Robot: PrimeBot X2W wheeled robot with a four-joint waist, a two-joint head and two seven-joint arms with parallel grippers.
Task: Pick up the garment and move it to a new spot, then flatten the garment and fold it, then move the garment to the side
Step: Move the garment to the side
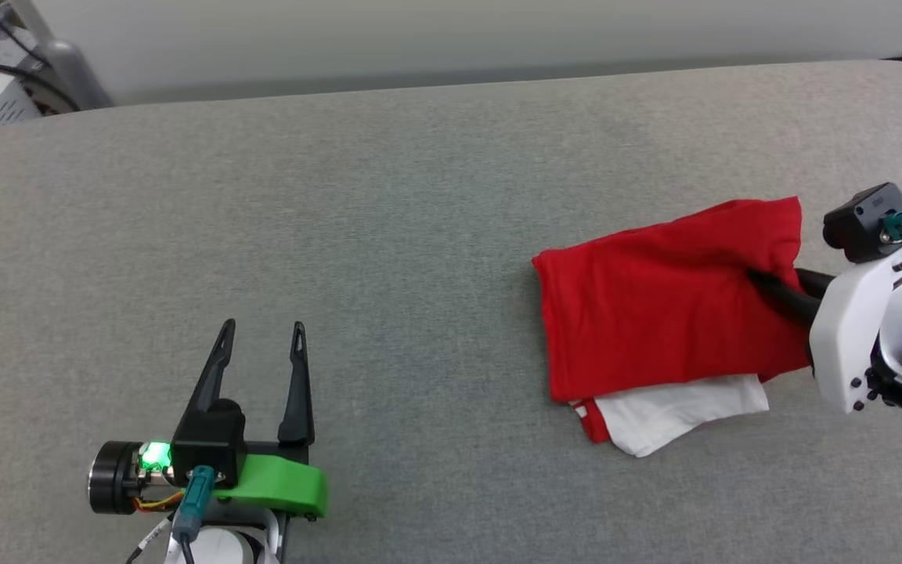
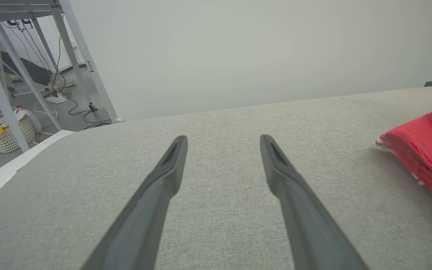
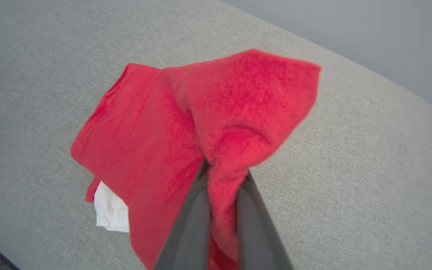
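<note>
A folded red knit garment (image 1: 654, 313), with a white short sleeve (image 1: 678, 411) poking out from under its near edge, is held up by its right end over the right part of the grey fabric-covered table (image 1: 341, 235). The right gripper (image 3: 225, 168), with its two long dark fingers, is closed tight on a pinch of the garment's red cloth near its right edge. In the right wrist view that cloth bunches into a peak above the tips. The main risk, as I judge it, is that this bite takes only the top layer or two. A further lift or drag from here could then peel the fold open and leave the sleeve and lower layers behind. A thin bite of soft knit could also slip out under the garment's own weight, and a sideways pull across the coarse grey surface could roll or wrinkle the bottom layer. The left gripper (image 1: 263, 325) hangs wide open and empty over bare table, well apart from the garment, so nothing steadies the far side. How many layers sit between the right fingers cannot be told, because the bunched red cloth wraps over them. No lettering shows, so any print is folded inside or face down. The white wrist housing (image 1: 850, 337) covers part of the garment's right edge in the head view, and the left wrist view cuts the garment off at its frame edge.
</note>
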